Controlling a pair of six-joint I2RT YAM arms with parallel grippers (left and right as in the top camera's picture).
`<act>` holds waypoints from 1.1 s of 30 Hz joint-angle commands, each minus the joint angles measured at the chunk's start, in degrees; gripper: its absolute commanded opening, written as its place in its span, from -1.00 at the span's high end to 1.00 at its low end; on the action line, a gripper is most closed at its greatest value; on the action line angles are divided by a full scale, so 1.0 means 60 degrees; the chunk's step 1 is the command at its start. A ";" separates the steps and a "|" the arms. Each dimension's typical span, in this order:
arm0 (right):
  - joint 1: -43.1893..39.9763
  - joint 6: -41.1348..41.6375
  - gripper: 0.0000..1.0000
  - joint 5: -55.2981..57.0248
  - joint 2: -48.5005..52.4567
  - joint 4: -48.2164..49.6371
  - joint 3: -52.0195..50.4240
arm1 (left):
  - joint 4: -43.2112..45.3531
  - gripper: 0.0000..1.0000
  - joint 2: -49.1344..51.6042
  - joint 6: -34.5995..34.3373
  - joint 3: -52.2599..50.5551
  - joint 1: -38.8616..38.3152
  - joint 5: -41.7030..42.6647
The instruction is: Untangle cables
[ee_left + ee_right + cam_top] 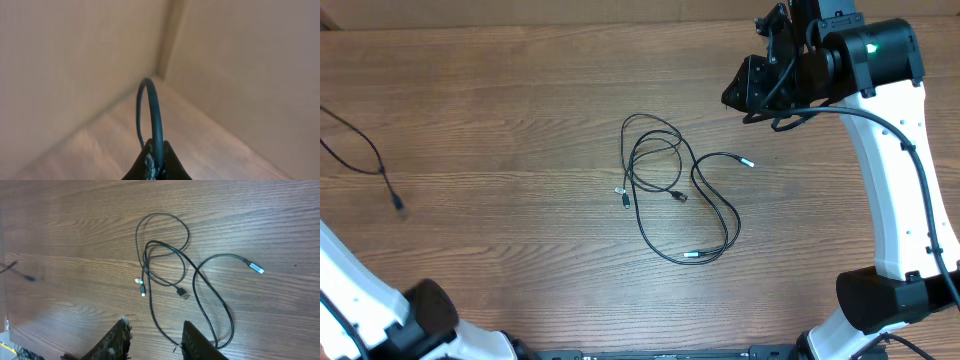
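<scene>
Well, your cables [675, 190] lie looped at the middle of the desk [500, 90]: light, limp and probably slippery, so pinch beside the free right plug [747, 162]. Your right tool [156, 327] hangs released at far right; your left tool [156, 152] is clenched on a dark cord [156, 122].

The right arm [898, 190], along the 3 o'clock edge of the overhead view, has a long, smooth white shell link with rounded black joint housings at both ends. A green indicator light [871, 47] is lit on the black upper housing at 1 o'clock. A thick black wire [910, 150] is routed outside the white shell. The left arm [355, 290], at 8 o'clock, has the same white shell and a round black joint. The right gripper [155, 324] has matte black, tapered fingers [117, 342], ragged at the inner tip edge.
</scene>
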 commanded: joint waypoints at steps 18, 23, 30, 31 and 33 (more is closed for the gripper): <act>0.0055 -0.0033 0.24 -0.0040 0.0022 -0.0062 0.0168 | -0.1322 -0.80 0.2000 -0.1446 0.0106 -0.0401 0.0189; 0.0029 -0.0062 0.09 -0.0015 0.0022 0.0066 0.0168 | -0.2222 -0.72 0.1115 -0.0780 0.0102 -0.2878 0.0929; -0.0659 -0.0066 -0.11 0.0401 0.0022 0.0102 0.0168 | -0.2546 -0.66 0.2102 -0.0481 -0.0393 -0.7012 0.1122; -0.0769 -0.0069 -0.11 0.0401 0.0018 0.0113 0.0168 | -0.2444 -0.66 0.2361 -0.0339 -0.0393 -0.7344 0.1217; -0.1089 -0.0226 -0.13 0.0390 0.0022 0.0120 0.0168 | -0.2109 -0.65 0.2969 0.0528 -0.0393 -0.7916 0.1971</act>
